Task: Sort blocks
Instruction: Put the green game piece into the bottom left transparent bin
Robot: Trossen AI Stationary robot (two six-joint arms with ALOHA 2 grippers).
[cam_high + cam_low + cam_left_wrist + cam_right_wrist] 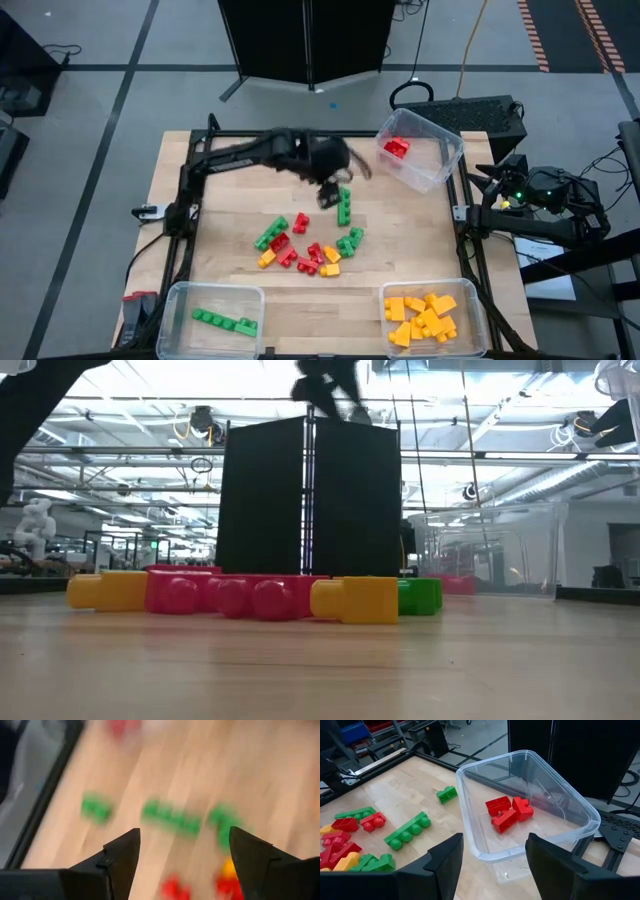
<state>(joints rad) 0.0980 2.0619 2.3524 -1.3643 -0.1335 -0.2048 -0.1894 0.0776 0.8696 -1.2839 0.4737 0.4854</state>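
Red, green and yellow blocks (305, 245) lie loose in a heap at the table's middle. A long green block (344, 205) lies just beyond the heap. My left gripper (328, 192) hangs above that green block, blurred, pointing steeply down. In its wrist view my left gripper (185, 837) is open with nothing between its fingers, and green blocks (170, 817) lie on the wood below. My right gripper (495, 845) waits open off the table's right edge, facing the bin of red blocks (509, 812).
Three clear bins stand on the table: one at the far right (445, 165) holding red blocks, one at the near left (180, 300) holding green blocks, one at the near right (470, 300) holding yellow blocks. Bare wood lies between the heap and the near bins.
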